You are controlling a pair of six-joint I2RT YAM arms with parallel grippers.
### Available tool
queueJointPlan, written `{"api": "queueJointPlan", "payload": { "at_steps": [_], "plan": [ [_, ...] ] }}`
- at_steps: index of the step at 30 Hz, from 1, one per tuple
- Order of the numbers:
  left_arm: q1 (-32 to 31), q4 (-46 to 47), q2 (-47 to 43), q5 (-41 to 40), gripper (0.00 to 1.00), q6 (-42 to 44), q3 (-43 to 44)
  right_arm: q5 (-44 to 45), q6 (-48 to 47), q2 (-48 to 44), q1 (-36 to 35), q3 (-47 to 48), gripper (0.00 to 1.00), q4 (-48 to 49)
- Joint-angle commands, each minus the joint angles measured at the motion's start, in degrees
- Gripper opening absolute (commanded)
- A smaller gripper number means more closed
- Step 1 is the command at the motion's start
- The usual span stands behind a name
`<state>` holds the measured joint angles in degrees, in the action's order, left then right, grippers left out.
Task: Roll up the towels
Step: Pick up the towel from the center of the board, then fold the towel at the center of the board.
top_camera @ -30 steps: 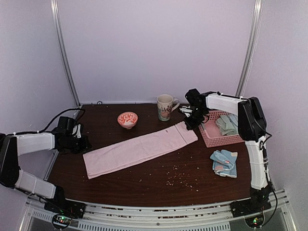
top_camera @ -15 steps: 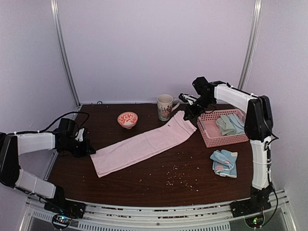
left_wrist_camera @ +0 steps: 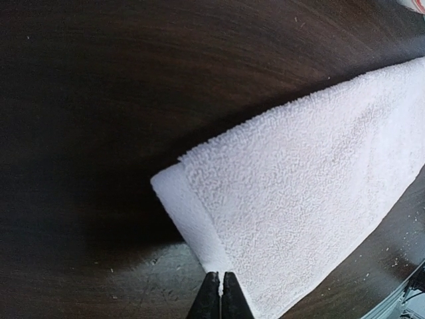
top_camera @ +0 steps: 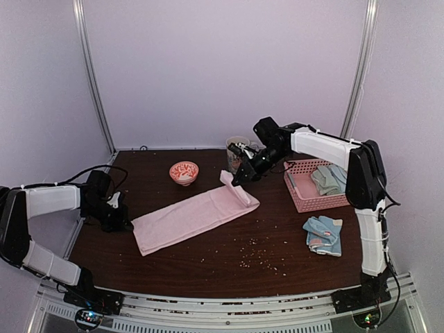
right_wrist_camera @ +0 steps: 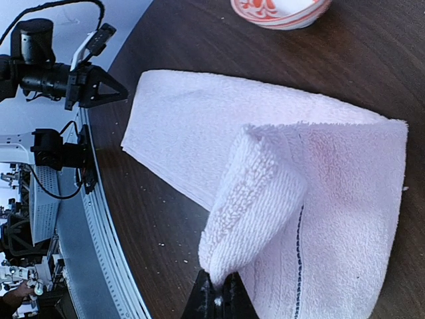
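Top external view: pink towel, first turn of the roll under way

Item: pink towel [top_camera: 187, 216], a long strip lying slantwise on the table [top_camera: 208, 277], between the bowl [top_camera: 184, 171] and the crumbs [top_camera: 253, 258].
Right pincer [top_camera: 238, 180]: narrow, nipping the far short end, which is raised and doubled back over the strip. My right wrist view shows one loose fold, not a tight coil.
Left pincer [top_camera: 125, 223]: narrow, closed on the hem at the opposite end, low to the table.
Other towels: folded ones [top_camera: 326, 178] in the pink basket [top_camera: 312, 204]; patched blue towel [top_camera: 323, 234] on the table just in front of it.
Handling, my judgement: I would hold the left end taut as an anchor, set the fold down square to the long edges, tuck it small, then turn it over towards the left.
Risk: soft terry sags, so a wide first fold gives a slack, skewed roll; the mug [top_camera: 232, 154] stands just behind the right pincer
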<state>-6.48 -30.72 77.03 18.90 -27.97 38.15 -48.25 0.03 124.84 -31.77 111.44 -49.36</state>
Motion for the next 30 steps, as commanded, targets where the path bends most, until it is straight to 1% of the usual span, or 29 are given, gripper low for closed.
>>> {"api": "queueJointPlan", "payload": {
  "at_steps": [1, 6, 10, 12, 14, 18, 21, 26, 30],
  "plan": [
    [-0.64, 0.27, 1.7, -1.39, 0.04, -1.0, -0.72, -4.19, 3.19, 1.13, -1.81, 1.6, 0.0, 2.39],
    [-1.79, 2.12, 3.16, -1.87, 0.04, -1.76, -0.93, -3.42, 7.16, 1.28, -4.81, 4.07, 0.0, 5.77],
    [-1.91, 3.03, 3.89, -2.77, 0.04, -1.92, -1.03, -3.25, 12.45, 2.21, -7.44, 4.75, 0.0, 10.48],
    [-1.89, 4.15, 3.91, -3.77, 0.04, -2.18, -1.65, -2.65, 14.33, 3.81, -9.7, 4.78, 0.0, 11.89],
    [-1.95, 5.48, 4.18, -3.51, 0.04, -2.67, -2.37, -2.27, 16.82, 5.73, -11.62, 7.42, 0.0, 13.11],
    [-1.91, 7.25, 4.78, -2.41, 0.03, -3.34, -3.79, -0.75, 22.39, 8.59, -15.43, 9.96, 0.0, 19.04],
    [-1.95, 7.92, 3.32, -2.54, 0.03, -3.85, -4.15, -0.78, 26.99, 10.97, -17.64, 12.27, 0.0, 23.85],
    [-1.88, 5.85, 0.62, -3.3, 0.05, -4.25, -2.23, 1.22, 32.61, 13.85, -20.12, 13.73, 0.0, 31.03],
    [-1.91, 2.26, -2.52, -4.89, 0.08, -3.94, -0.13, 5.17, 33.71, 16.72, -21.71, 15.7, 0.0, 32.61]
  ]
}}
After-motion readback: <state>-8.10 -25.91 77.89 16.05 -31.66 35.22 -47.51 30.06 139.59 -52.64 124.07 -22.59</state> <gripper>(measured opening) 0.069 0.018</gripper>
